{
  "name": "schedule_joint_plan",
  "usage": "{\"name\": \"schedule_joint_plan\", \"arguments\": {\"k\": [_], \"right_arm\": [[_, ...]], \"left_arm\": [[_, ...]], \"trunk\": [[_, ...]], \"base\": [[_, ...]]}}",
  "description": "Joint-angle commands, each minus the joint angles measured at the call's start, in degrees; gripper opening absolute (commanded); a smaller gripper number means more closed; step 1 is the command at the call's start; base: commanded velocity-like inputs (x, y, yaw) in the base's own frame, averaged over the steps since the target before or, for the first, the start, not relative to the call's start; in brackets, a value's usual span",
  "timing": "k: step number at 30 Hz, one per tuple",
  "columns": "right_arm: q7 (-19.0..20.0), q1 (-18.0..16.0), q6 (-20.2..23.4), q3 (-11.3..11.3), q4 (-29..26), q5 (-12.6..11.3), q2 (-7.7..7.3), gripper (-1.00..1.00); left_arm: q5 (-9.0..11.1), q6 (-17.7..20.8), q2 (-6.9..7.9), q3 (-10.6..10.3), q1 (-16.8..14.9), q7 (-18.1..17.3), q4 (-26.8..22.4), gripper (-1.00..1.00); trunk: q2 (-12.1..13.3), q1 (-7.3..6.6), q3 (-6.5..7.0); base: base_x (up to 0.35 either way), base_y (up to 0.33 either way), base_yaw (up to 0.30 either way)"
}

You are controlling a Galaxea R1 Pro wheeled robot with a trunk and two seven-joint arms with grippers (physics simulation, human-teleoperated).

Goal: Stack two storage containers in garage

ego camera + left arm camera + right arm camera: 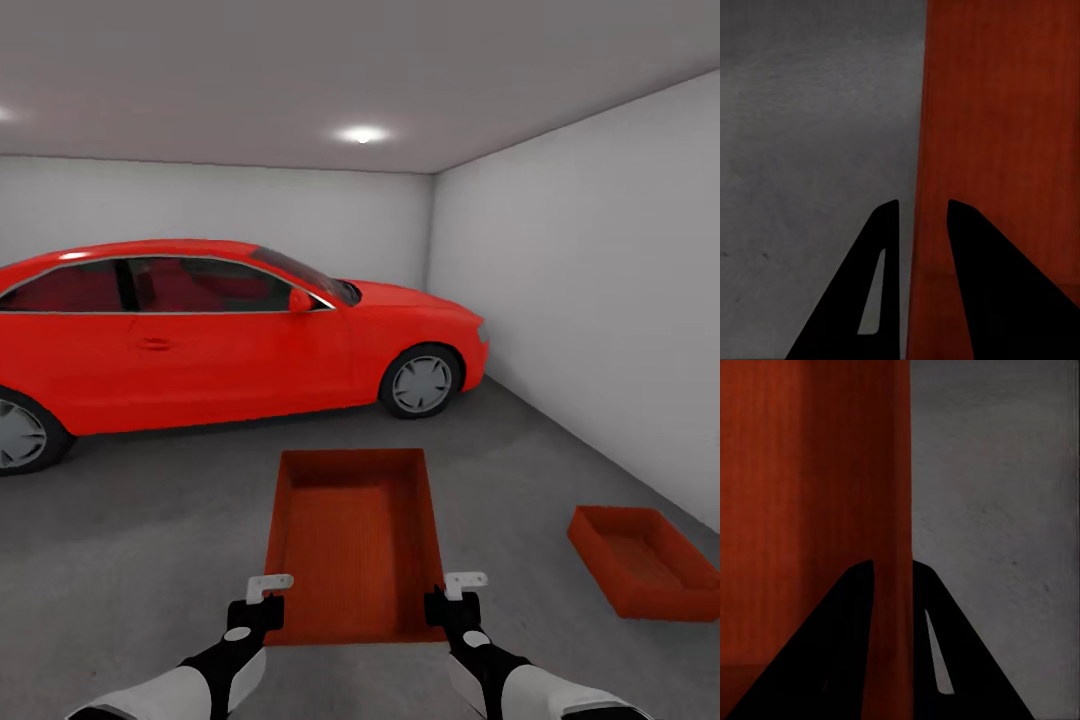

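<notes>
We're in the garage, grey walls & a dark grey concrete floor (150,520). Far left to centre, 1 red car (220,335) sits side-on, 2 wheels visible, no badge or plate we can read.

Next, our left claw (268,597) pinches the near left corner of the held container (355,545). In the left wrist view the left claw (922,214) has its two dark fingers either side of the thin orange-red wall (997,150), closed on it, floor showing beside.

The held container is carried between both arms in front of us, open top facing up, long axis pointing toward the car. Inside: nothing, just bare ribbed orange-red base. No label or writing on it.

Our right claw (447,592) clamps the near right corner. In the right wrist view the right claw (891,570) straddles the wall (817,495) the same way, fingers tight on it.

Far right, the 2nd container (645,560) lies on the floor near the right-hand wall, upright, open, also empty & unmarked, well apart from the held one.

Count: 2 containers, 1 car, 2 claws, 1 ceiling light (362,133) in full view.
</notes>
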Motion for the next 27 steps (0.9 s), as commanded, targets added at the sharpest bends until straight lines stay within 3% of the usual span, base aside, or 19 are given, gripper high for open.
{"name": "schedule_joint_plan", "arguments": {"k": [1,27], "right_arm": [[-0.33,-0.07,-0.42,-2.86,0.27,-2.03,1.36,-1.0],[0.2,-0.07,-0.42,-2.93,0.27,-2.03,1.36,-1.0]], "left_arm": [[0.16,-1.47,-0.03,-0.18,-0.05,0.65,-0.05,-1.0],[0.16,-1.39,-0.02,-0.18,-0.06,0.52,-0.06,-1.0]], "trunk": [[-0.09,0.05,-0.1],[-0.09,0.05,-0.1]], "base": [[0.321,0.0,-0.281],[0.321,0.004,-0.281]]}}
